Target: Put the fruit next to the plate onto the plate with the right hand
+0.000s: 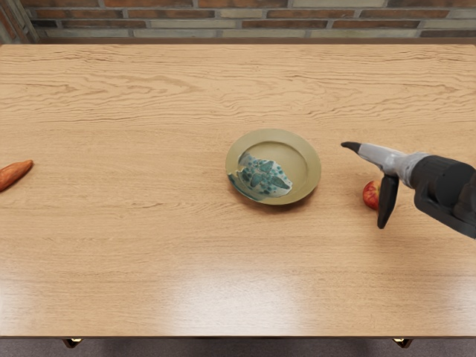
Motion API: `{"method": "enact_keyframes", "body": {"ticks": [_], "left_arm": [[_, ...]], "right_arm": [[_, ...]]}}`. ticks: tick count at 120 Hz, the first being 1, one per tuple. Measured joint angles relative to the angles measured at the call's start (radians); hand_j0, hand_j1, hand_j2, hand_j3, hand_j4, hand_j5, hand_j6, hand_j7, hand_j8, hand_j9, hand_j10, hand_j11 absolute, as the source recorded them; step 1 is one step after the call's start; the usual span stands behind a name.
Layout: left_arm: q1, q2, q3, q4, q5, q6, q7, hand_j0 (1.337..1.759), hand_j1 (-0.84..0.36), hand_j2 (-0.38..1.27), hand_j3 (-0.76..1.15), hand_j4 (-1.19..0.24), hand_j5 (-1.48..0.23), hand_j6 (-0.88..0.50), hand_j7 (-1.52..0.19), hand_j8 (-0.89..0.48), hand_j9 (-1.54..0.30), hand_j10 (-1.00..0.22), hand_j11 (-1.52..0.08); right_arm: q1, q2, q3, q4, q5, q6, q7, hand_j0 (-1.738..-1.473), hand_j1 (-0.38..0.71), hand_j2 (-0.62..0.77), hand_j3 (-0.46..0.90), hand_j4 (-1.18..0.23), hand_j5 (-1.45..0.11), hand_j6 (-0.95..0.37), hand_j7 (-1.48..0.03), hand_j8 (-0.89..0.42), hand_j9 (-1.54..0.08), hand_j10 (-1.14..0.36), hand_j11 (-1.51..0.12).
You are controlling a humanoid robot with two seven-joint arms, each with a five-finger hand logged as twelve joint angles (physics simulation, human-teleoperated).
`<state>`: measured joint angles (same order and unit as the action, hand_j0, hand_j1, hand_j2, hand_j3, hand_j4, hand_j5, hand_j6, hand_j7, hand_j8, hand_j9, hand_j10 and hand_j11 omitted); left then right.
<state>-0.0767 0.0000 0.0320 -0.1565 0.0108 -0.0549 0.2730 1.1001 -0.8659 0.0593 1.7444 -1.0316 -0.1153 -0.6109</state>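
A small red apple (370, 195) lies on the table just right of the olive-green plate (305, 160), which has a blue-green pattern in its middle. My right hand (370, 178) comes in from the right edge and hovers over the apple with fingers spread: one dark-tipped finger points left, another hangs down in front of the apple and hides its right part. Nothing is held.
An orange sweet potato or carrot (13, 174) lies at the table's far left edge. A brick wall (238, 18) runs behind the wooden table (149, 245).
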Motion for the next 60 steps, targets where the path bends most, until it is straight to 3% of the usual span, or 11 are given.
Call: {"method": "enact_keyframes", "body": {"ticks": [60], "left_arm": [[0.0, 0.0, 0.0, 0.0, 0.0, 0.0, 0.0, 1.658, 0.34, 0.0, 0.0, -0.01, -0.01, -0.01, -0.01, -0.01, -0.01, -0.01, -0.01]], "right_arm": [[-0.042, 0.025, -0.007, -0.006, -0.111, -0.034, 0.0, -1.658, -0.35, 0.0, 0.0, -0.01, -0.01, -0.01, -0.01, -0.01, -0.01, -0.01, -0.01]]}}
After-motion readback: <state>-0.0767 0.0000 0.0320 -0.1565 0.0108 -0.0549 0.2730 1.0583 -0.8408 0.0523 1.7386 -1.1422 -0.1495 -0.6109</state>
